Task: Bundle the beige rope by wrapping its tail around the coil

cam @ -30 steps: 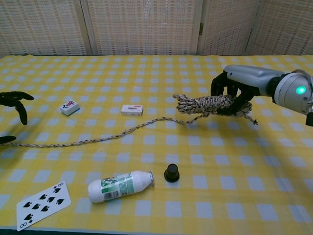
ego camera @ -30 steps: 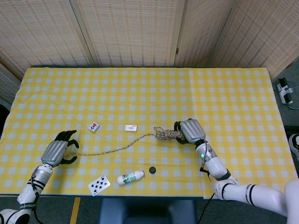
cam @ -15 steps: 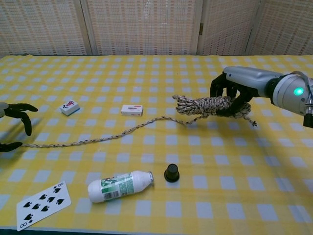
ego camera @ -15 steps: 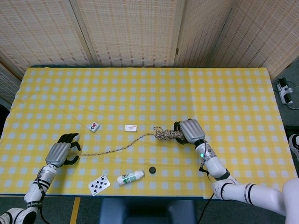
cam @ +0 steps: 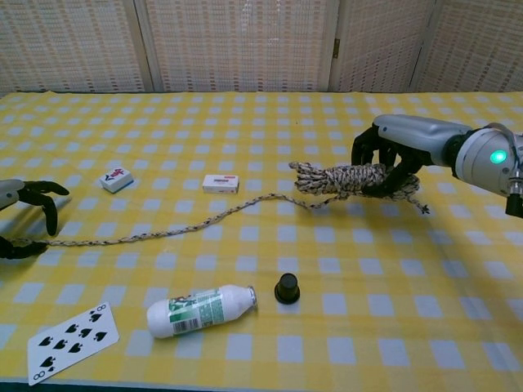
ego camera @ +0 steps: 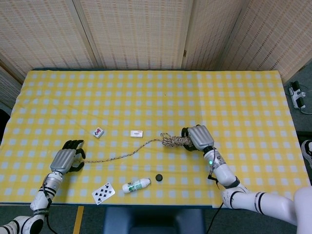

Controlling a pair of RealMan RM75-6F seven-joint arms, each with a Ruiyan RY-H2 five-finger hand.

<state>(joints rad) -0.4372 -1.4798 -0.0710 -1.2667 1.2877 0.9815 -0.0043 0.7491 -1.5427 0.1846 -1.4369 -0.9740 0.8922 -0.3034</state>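
The beige rope's coil [ego camera: 174, 140] [cam: 339, 176] is a short speckled bundle, gripped at its right end by my right hand [ego camera: 199, 137] [cam: 399, 152] and held just above the yellow checked cloth. Its tail [ego camera: 122, 154] [cam: 163, 230] runs left across the table in a loose wavy line. The tail's end lies by my left hand [ego camera: 66, 159] [cam: 24, 219], whose fingers are spread and curved around it without closing. Whether a fingertip touches the rope cannot be told.
A mahjong tile [ego camera: 99, 131] [cam: 117, 178] and a small white block [ego camera: 137, 133] [cam: 221, 183] lie behind the tail. In front of it are a toppled white bottle [ego camera: 136, 185] [cam: 200, 310], a black cap [ego camera: 158, 177] [cam: 286, 287] and a spades card [ego camera: 103, 192] [cam: 72, 340].
My left hand has dropped lower, coming in around the tail's end. The right hand and coil have hardly moved.
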